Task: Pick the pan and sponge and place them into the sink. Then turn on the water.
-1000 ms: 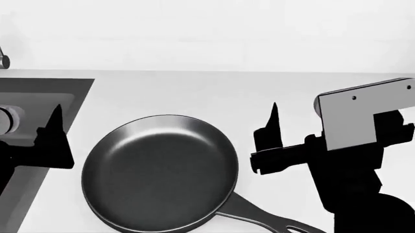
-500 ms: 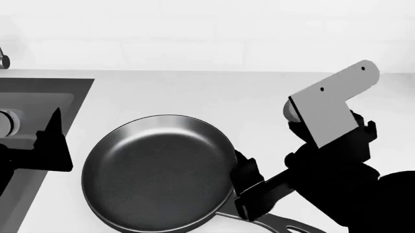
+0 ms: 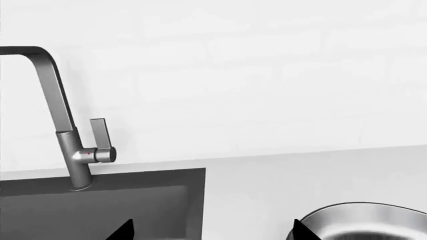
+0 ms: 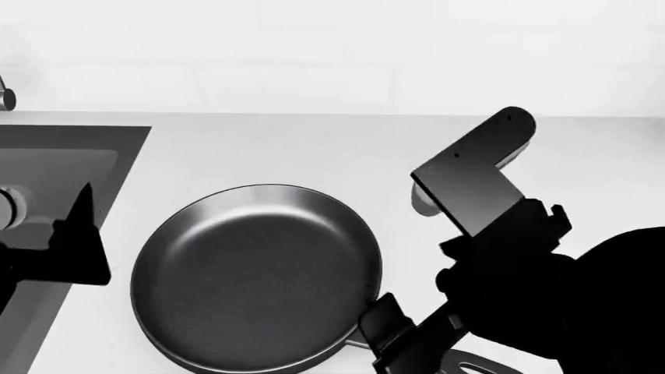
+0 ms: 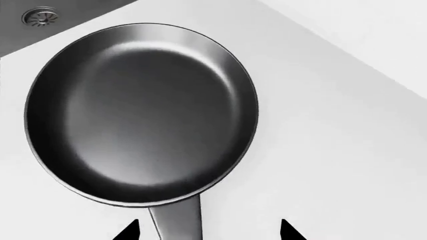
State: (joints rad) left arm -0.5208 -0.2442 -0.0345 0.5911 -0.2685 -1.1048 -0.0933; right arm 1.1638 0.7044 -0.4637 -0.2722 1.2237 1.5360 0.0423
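A frying pan [image 4: 257,276] sits on the countertop [image 4: 311,148] in the lower centre of the head view, its handle [image 4: 457,362] running off toward the lower right corner. The sink [image 4: 62,156] fills the left edge of the frame, beside the pan, with the drain [image 4: 8,204] in its basin. The faucet [image 3: 70,135] stands behind the sink, against the wall [image 4: 332,54] across the top.

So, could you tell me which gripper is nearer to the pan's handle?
Right. The right gripper hovers open over the handle of the pan; the left gripper is over the sink.
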